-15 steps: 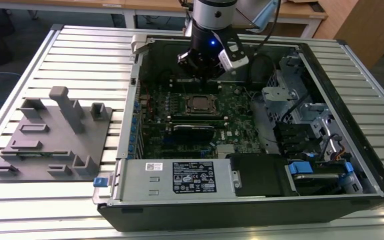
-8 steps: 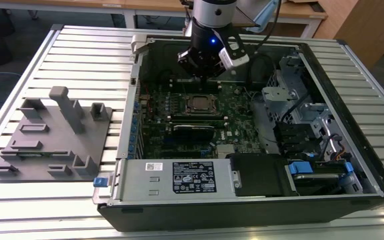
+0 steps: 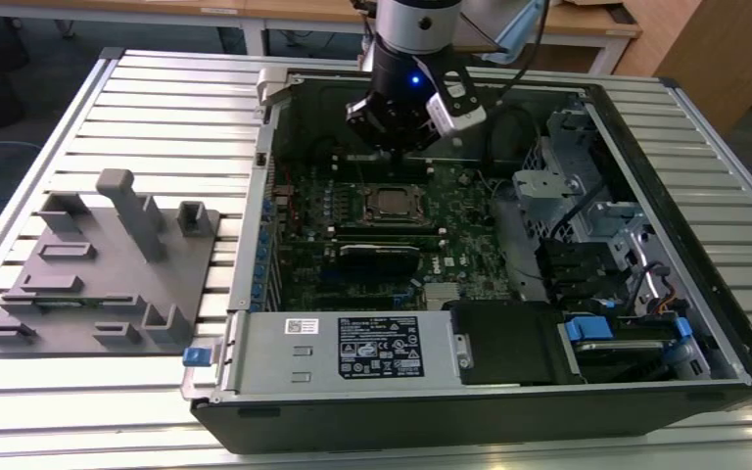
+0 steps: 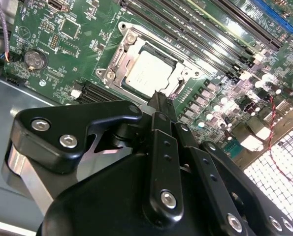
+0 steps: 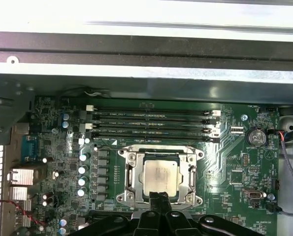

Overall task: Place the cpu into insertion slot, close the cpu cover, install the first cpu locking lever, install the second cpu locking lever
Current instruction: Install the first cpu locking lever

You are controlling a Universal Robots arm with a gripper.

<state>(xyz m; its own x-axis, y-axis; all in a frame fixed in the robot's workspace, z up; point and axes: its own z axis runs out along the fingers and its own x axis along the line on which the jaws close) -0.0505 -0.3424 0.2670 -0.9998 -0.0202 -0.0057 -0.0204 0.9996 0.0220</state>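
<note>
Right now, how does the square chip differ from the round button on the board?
The cpu is square, the coin battery round. The cpu is larger than the battery. The cpu sits in the silver-rimmed insertion slot; the battery sits apart, near the green board's edge. Both are silvery and lie flat.

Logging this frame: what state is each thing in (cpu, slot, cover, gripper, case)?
cpu: seated in the insertion slot, silver top facing up.
insertion slot: occupied by the cpu.
cpu cover: down, framing the cpu.
gripper: shut, holding nothing, hovering over the slot's edge.
computer case: lying on its side, open at the top.
</note>
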